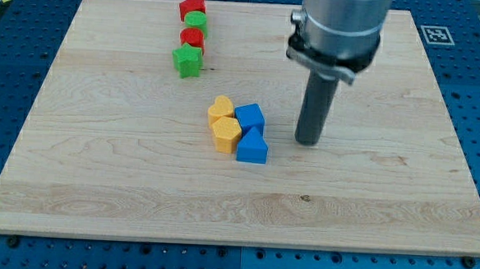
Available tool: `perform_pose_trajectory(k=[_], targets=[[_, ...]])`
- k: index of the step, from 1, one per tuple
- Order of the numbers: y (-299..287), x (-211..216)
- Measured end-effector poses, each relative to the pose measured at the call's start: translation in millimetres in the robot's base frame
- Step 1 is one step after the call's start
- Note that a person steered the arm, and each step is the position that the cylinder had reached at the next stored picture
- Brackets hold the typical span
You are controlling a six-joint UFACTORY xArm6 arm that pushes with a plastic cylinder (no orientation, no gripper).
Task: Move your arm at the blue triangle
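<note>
The blue triangle [252,147] lies near the middle of the wooden board [98,168], at the lower right of a tight cluster. A blue cube [249,117] sits just above it. A yellow heart [221,109] and a yellow hexagon [226,134] sit to its left, touching. My tip [307,141] rests on the board to the right of the blue triangle, apart from it by a small gap, at about the same height in the view.
At the view's top, left of centre, a column of blocks runs downward: a red star [192,7], a green cylinder [196,21], a red block [192,39], a green star [188,61]. A marker tag [435,33] sits off the board's top right corner.
</note>
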State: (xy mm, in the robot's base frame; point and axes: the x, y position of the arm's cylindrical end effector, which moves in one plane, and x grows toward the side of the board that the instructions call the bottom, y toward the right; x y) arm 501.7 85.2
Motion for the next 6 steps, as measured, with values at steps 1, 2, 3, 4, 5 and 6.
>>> perform_pose_trajectory(k=[1, 2, 3, 4, 5, 6], targets=[[-16.1, 30.8], [-67.4, 45.7], [-114.2, 50.1], [-145.9, 40.6], [-158.0, 40.6], [-155.5, 38.7]])
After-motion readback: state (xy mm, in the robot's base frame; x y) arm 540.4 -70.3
